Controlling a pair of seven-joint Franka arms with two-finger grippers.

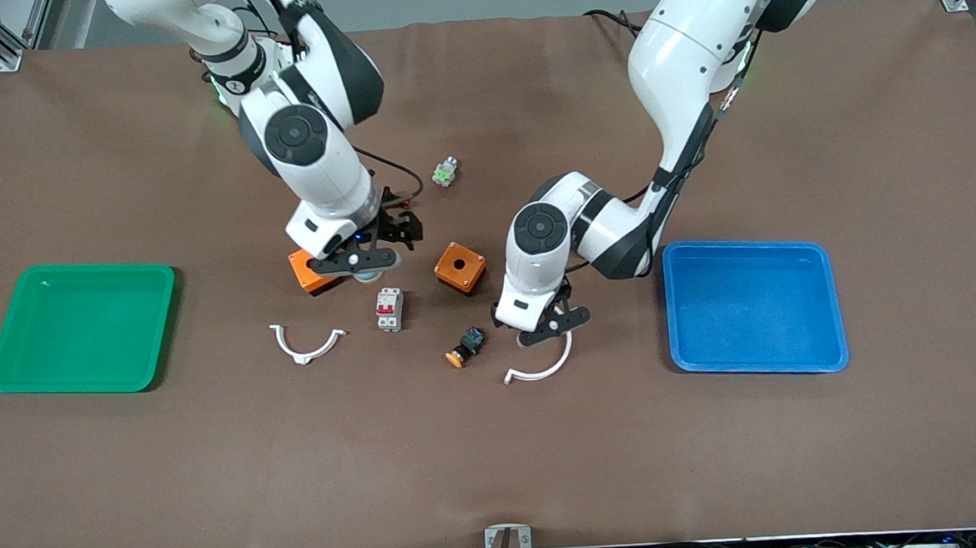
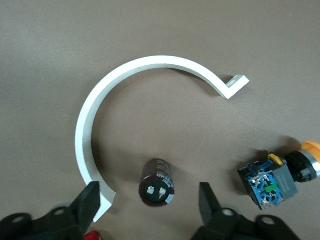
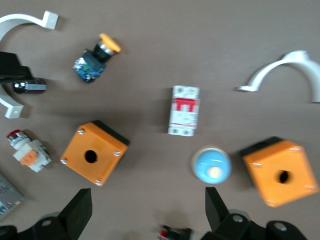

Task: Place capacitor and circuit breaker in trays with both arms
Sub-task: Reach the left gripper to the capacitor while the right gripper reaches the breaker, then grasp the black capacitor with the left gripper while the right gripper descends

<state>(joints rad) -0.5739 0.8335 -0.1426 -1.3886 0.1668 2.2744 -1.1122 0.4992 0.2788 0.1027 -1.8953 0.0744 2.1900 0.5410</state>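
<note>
The left claw [image 2: 150,200] is open and low over the tabletop [image 1: 498,457], with the capacitor [image 2: 157,183] standing on its end between the two fingers [image 2: 91,197]. The capacitor sits inside the curve of a white clip [image 2: 100,125], near the blue tray [image 1: 753,306]. One finger is just beside the end of the clip. If the claw shuts here, that finger could catch the clip and push it, or lift it up too. The capacitor is round, so it could also roll or pop out if the fingers squeeze it off its middle. A button [image 2: 280,177] with an orange cap lies close by but looks clear of the fingers. The right claw [image 3: 150,210] is open too, up over the gap between the two orange boxes, holding nothing. The breaker [image 1: 389,308] lies flat on the tabletop, nearer the camera than the box nearest the green tray, between a second white clip [image 1: 306,344] and the other orange box [image 1: 460,267]. A blue round cap [image 3: 212,166] sits very near the breaker, so the right claw could bump it if it comes down a bit off.
</note>
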